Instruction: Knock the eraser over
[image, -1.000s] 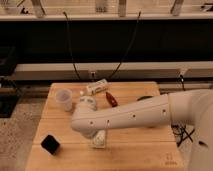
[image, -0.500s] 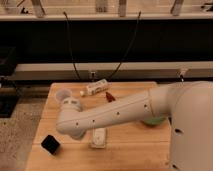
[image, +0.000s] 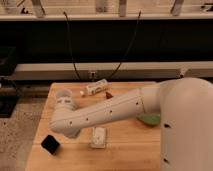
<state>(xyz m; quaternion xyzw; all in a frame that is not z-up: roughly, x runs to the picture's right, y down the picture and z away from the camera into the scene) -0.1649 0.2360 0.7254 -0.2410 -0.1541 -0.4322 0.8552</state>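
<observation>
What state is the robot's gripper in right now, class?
Gripper: shut, hidden behind the arm's end near the eraser; nothing seen held.

Setting: lab or workshop. A wooden tabletop (image: 127, 150) stood before a dark wall (image: 165, 42); black cables (image: 68, 42) hung to a pale rail (image: 45, 70). Floor (image: 17, 137) was speckled.

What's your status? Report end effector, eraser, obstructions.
End effector shut, hidden behind arm tip over table left side. Eraser close beside it, front-left corner, apparently upright. Nothing between; white pad lies apart.
</observation>
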